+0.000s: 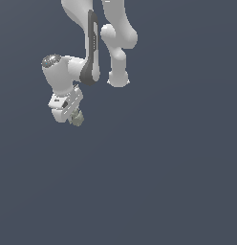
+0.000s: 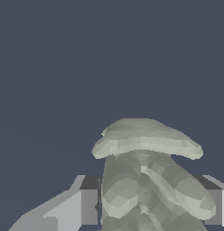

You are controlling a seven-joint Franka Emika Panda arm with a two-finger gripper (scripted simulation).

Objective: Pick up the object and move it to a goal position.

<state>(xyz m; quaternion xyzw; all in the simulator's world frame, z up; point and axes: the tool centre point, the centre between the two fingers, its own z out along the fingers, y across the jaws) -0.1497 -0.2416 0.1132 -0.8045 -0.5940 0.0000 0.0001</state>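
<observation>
Half the task appears done: the object (image 2: 145,176) is gripped between the fingers (image 2: 89,205) of the gripper (image 1: 75,116), closed on it at the exterior view's left. No goal marker is seen, so carriage probably remains.

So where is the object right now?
The object sits in the upper part of the exterior view's left, clamped at the tip of the gripper; the wrist view shows it between the fingers.

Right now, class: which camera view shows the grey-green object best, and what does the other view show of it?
The wrist view: the object fills the frame between the fingers, its lumpy shape clear. The exterior view shows it only as a tiny blob at the gripper.
</observation>
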